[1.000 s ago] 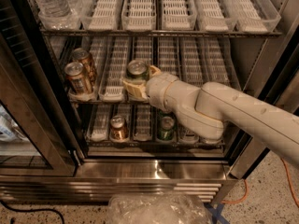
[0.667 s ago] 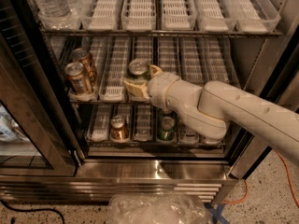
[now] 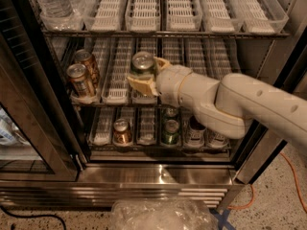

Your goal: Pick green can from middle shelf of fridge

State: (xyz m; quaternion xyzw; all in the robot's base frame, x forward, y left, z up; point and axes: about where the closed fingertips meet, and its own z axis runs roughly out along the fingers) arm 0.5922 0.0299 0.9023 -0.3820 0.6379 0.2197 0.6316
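The green can (image 3: 143,62), with a silver top, is at the front of the middle shelf (image 3: 110,97) of the open fridge (image 3: 153,176). My gripper (image 3: 145,74) has reached in from the right. One tan finger is in front of the can and the other behind it, and both are closed on it. The can is held slightly above its lane tray. The white arm hides the front of the shelf's right half.
Two copper-brown cans (image 3: 81,78) stand at the left of the middle shelf. The bottom shelf holds a brown can (image 3: 121,131), another green can (image 3: 170,131) and dark bottles (image 3: 195,131). Water bottles (image 3: 53,1) stand top left. The glass door (image 3: 29,128) is open at the left. A plastic bag (image 3: 163,214) lies on the floor.
The green can and my gripper have risen slightly off the tray. The rest of the fridge looks the same.
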